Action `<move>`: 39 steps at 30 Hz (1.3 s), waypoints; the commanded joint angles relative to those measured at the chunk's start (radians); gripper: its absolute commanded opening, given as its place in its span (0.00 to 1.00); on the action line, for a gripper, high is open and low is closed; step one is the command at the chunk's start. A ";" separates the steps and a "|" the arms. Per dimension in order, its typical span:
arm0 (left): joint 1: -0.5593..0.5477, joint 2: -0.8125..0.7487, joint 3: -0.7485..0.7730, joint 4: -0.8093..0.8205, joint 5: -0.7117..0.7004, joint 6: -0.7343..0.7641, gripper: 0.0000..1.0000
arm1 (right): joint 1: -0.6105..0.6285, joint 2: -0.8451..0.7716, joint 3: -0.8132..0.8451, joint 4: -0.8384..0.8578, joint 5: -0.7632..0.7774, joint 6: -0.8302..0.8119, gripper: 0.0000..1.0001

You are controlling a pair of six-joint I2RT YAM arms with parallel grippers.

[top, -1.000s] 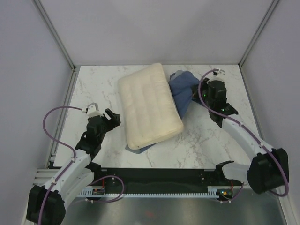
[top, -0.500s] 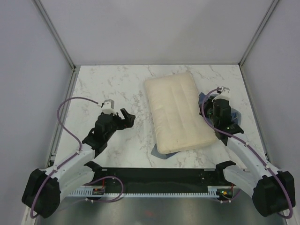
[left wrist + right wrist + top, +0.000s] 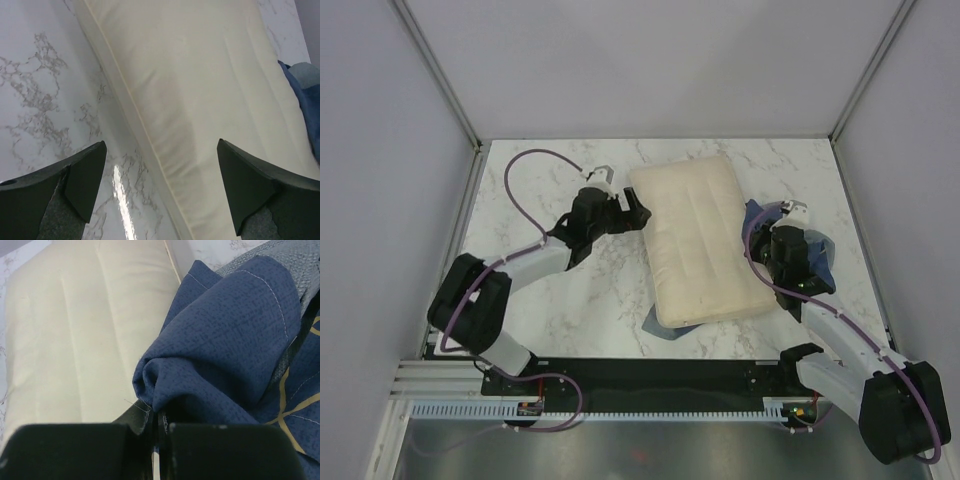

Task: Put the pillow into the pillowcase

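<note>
Where one pillow lies, one pillowcase pokes out from beneath.

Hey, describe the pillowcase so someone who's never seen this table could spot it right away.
On the marble table, find the big cream pillow right of centre. Bunched against its right edge is the pillowcase, pinched in the shut right end effector. It is the only dark blue cloth, with yellow lines printed on it.

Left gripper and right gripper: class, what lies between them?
The pillow lies between the left gripper and the right gripper, which pinches the pillowcase; shown in the top view.
</note>
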 commanded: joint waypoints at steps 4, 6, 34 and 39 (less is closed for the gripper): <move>0.004 0.243 0.262 -0.106 0.049 -0.091 1.00 | 0.003 -0.027 -0.009 0.045 0.032 -0.008 0.00; 0.005 0.284 0.296 -0.131 0.060 -0.094 1.00 | 0.002 -0.028 -0.010 0.045 0.032 -0.006 0.00; 0.415 -0.651 -0.344 -0.279 -0.482 -0.543 0.02 | 0.002 -0.039 -0.025 0.031 0.112 0.026 0.00; 0.413 -0.841 -0.438 -0.337 -0.612 -0.505 0.02 | 0.002 -0.048 -0.022 -0.016 0.193 0.053 0.00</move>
